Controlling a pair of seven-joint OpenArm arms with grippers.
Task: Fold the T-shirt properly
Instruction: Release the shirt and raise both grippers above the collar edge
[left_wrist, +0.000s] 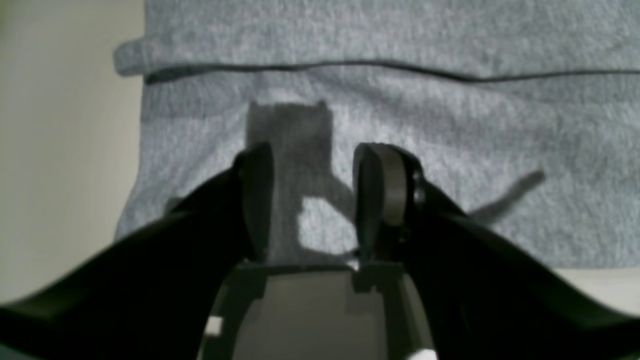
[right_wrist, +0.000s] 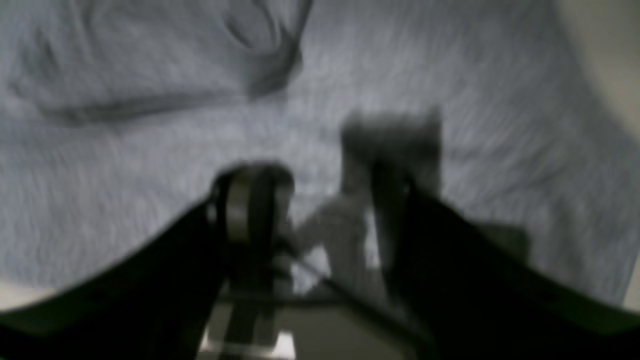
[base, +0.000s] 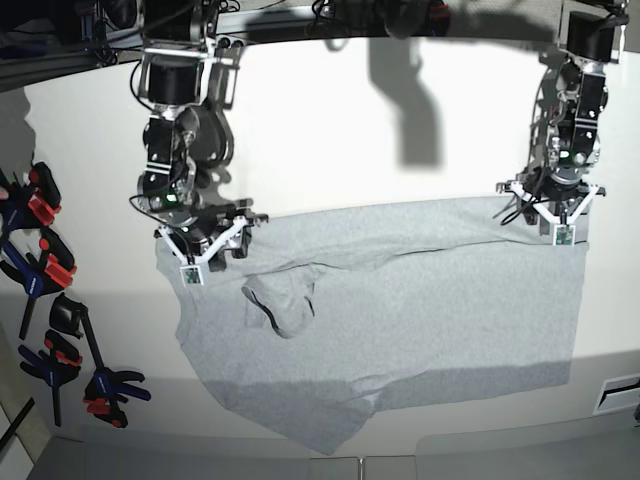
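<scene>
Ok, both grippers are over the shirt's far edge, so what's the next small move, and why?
Probably lower both and pinch that edge. The left gripper and right gripper look open with only cloth below, nothing between the fingers. In the base view the T-shirt lies spread with a fold along its far edge, and each gripper sits near one end of that edge.

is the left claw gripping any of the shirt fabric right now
No, in the left wrist view the left claw stands open above the T-shirt, with flat fabric and shadow showing between its fingers.
</scene>
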